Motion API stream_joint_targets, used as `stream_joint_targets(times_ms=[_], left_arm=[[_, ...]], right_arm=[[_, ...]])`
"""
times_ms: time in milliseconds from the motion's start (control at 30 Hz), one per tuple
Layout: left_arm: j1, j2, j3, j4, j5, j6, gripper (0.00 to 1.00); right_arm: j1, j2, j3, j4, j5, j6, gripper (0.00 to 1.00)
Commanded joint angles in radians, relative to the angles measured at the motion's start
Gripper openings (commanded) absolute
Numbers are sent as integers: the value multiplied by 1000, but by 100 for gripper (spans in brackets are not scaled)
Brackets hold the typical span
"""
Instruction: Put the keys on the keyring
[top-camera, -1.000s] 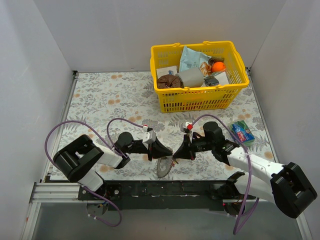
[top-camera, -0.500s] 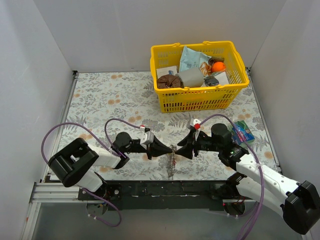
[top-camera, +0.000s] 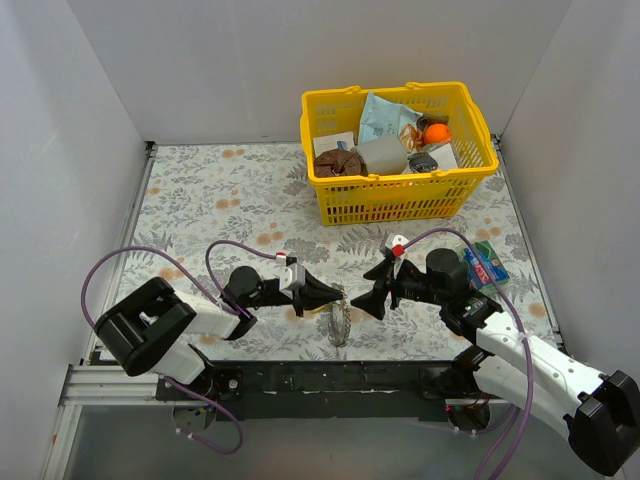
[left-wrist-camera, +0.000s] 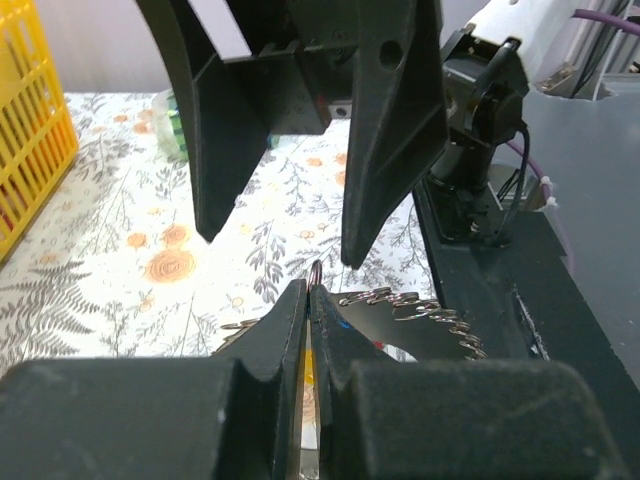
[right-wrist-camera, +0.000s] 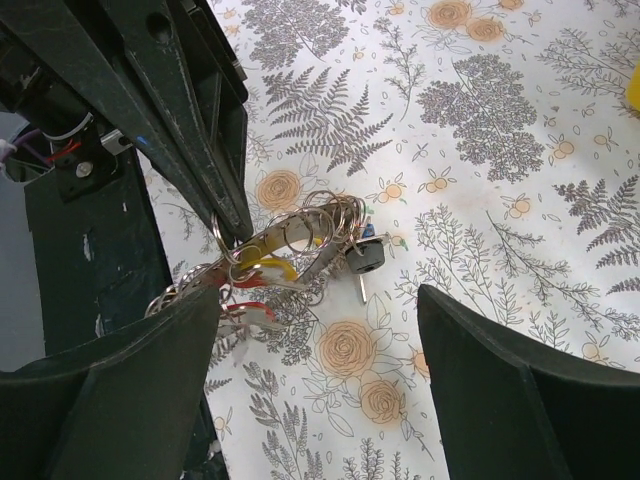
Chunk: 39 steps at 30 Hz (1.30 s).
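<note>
- Floral-patterned bench (top-camera: 200, 210) is lying under both arms; the keyring (top-camera: 338, 322) is hanging near the middle of its near edge.
- Left gripper (top-camera: 338, 296) is pinching the keyring's thin metal, fingers pressed together.
- Right gripper (top-camera: 368, 290) is standing spread just beside it, holding nothing.
- Keys (right-wrist-camera: 262, 268) are dangling tangled, probably light, stiff and slippery; a coloured head is looking like the surest hold.

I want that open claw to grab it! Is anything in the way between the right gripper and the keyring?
Nothing visible is in the way. The right gripper is open, facing the keyring directly. The left gripper pinches the keyring from the opposite side, not in between.
</note>
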Motion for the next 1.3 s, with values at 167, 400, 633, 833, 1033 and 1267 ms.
stream_joint_targets(times_ms=[167, 400, 633, 833, 1033, 1267], left_arm=[[8, 9, -5, 53, -64, 9, 0], [8, 110, 165, 39, -19, 17, 0], [8, 213, 189, 102, -26, -21, 0], [8, 237, 89, 68, -73, -60, 1], [11, 166, -11, 56, -219, -48, 2], [17, 86, -37, -59, -295, -14, 11]], right_arm=[[6, -8, 8, 3, 38, -10, 87], [6, -84, 18, -26, 114, -5, 88], [4, -140, 19, -58, 157, -5, 90], [4, -134, 13, -55, 159, -5, 90], [4, -118, 7, -35, 150, -4, 91], [3, -100, 8, -27, 133, -5, 91]])
